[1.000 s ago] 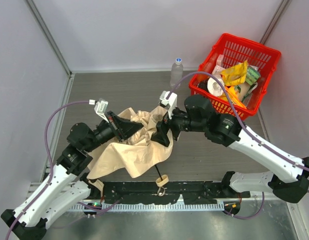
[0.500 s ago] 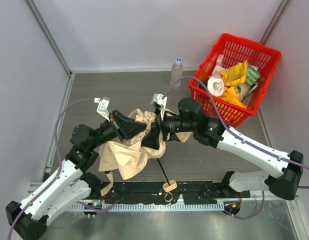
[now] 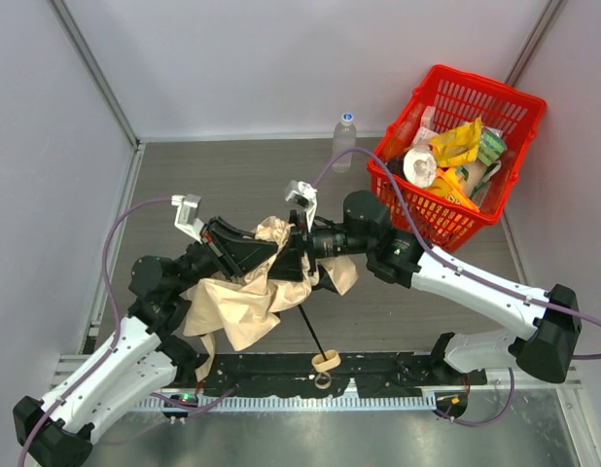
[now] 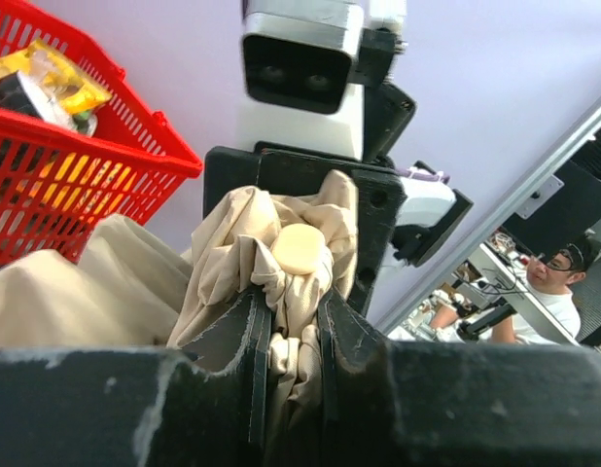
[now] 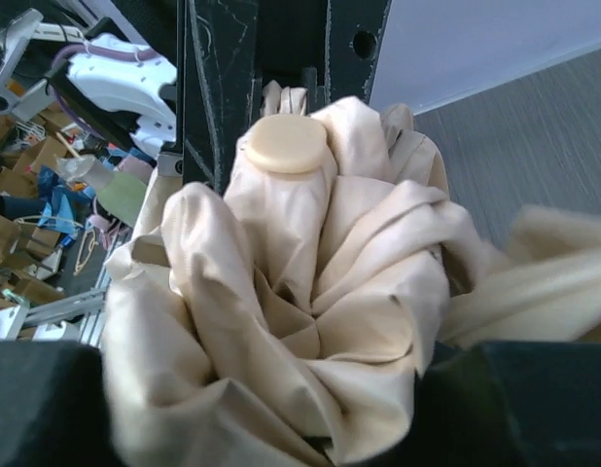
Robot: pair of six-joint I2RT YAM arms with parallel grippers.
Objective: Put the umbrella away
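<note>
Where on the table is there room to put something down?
Free: the bare grey table at far left, between the metal side rail and the clear plastic bottle; the near strip right of the cream fabric umbrella. Crowded: the middle, where left arm and right arm meet in the umbrella cloth, and the far right corner, with the red plastic basket.

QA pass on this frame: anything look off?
The umbrella canopy is a loose crumpled wad, not wrapped round its shaft; left gripper pinches the fabric. Its handle pokes out over the near rail.
</note>
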